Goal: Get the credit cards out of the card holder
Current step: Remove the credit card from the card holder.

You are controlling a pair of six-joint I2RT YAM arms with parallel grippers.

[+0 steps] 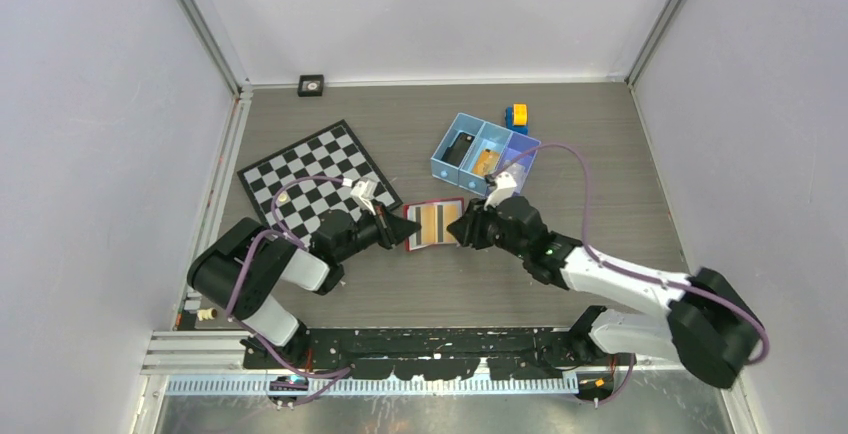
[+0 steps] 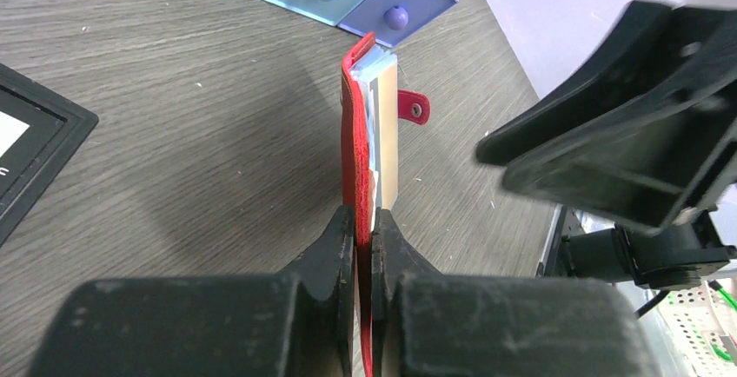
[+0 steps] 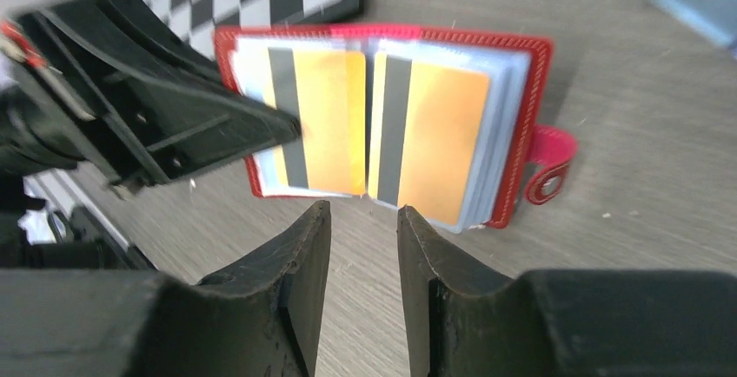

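The red card holder [image 1: 436, 224] is held spread open above the table between both arms. In its pale sleeves sit two orange credit cards with grey stripes, one on the left page [image 3: 328, 121] and one on the right page [image 3: 445, 138]. My left gripper [image 2: 365, 221] is shut on the red cover [image 2: 352, 134] at its near edge, holding it up. My right gripper [image 3: 363, 214] stands open just short of the holder's [image 3: 521, 90] edge, in line with the fold between the two pages, with only bare table between its fingers. The snap tab [image 3: 549, 168] sticks out to the right.
A blue three-compartment tray [image 1: 483, 154] stands just behind the holder, with a yellow and blue block [image 1: 516, 116] beyond it. A chessboard [image 1: 318, 179] lies at the left, close to my left arm. A small black square object [image 1: 311, 85] sits by the back wall.
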